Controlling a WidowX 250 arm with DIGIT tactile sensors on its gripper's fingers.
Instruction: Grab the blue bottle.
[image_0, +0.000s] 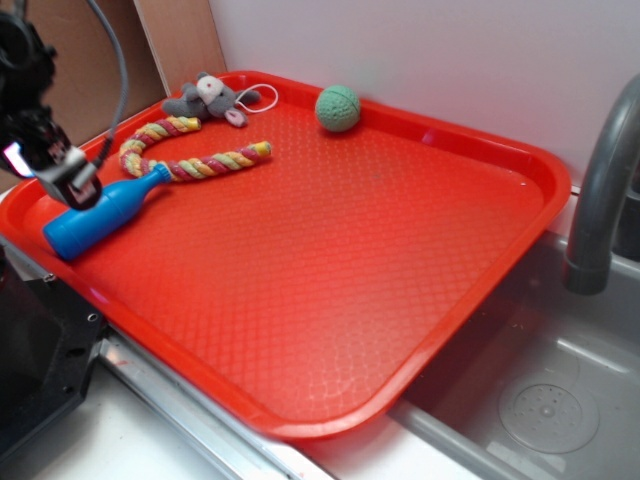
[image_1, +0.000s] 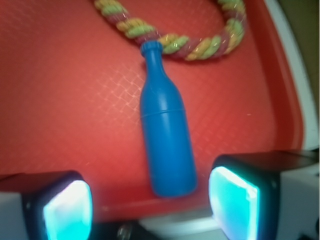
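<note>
Wrist view | tool (image_1: 150, 210) released over blue bottle (image_1: 165, 135) base | rope toy (image_1: 175, 42) touching bottle's neck

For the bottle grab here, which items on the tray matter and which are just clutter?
Belongs to the job:
- blue bottle, lying on its side, neck touching the rope toy
- gripper, jaws open either side of the bottle's base

Just lying about:
- rope toy
- plush mouse
- green ball
- red tray holding everything
</note>
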